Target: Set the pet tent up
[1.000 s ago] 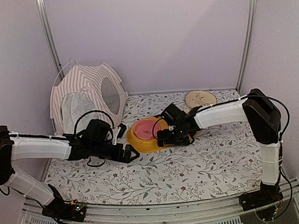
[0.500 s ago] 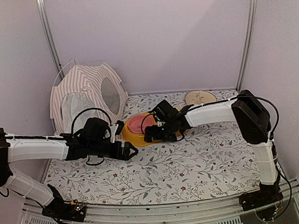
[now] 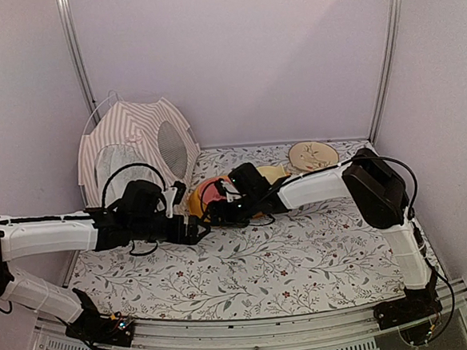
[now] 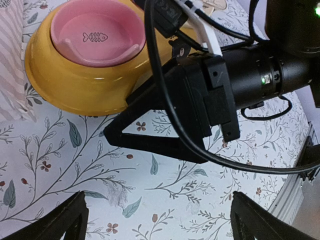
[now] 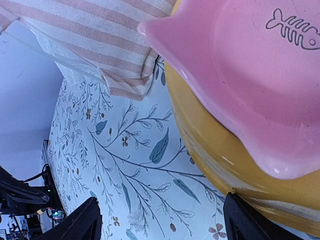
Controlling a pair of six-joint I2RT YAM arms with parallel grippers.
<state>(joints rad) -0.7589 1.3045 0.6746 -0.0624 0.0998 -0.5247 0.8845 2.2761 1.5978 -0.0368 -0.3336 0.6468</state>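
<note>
The pet tent [image 3: 135, 146], pink-and-white striped with a round dark mesh window, stands upright in the back left corner. Its striped hem [image 5: 100, 35] shows at the top of the right wrist view and as a strip [image 4: 10, 60] in the left wrist view. My left gripper [image 3: 195, 227] [image 4: 157, 212] is open over bare mat, just right of the tent's front. My right gripper [image 3: 214, 217] [image 5: 161, 207] is open and low at the mat, one finger against the side of a yellow bowl [image 5: 225, 155]. Neither gripper holds the tent.
The yellow bowl [image 3: 197, 200] [image 4: 75, 85] with a pink fish-marked insert [image 4: 95, 32] [image 5: 250, 75] sits beside the tent's front corner. The right arm's black wrist [image 4: 200, 95] lies close across the left gripper's front. A round wooden disc [image 3: 312, 153] lies flat at the back right. The floral mat [image 3: 303, 250] covers the floor.
The right arm has swept left, pushing the yellow bowl toward the tent's front corner. The left gripper has drawn back slightly to the left. The tent has not moved.
</note>
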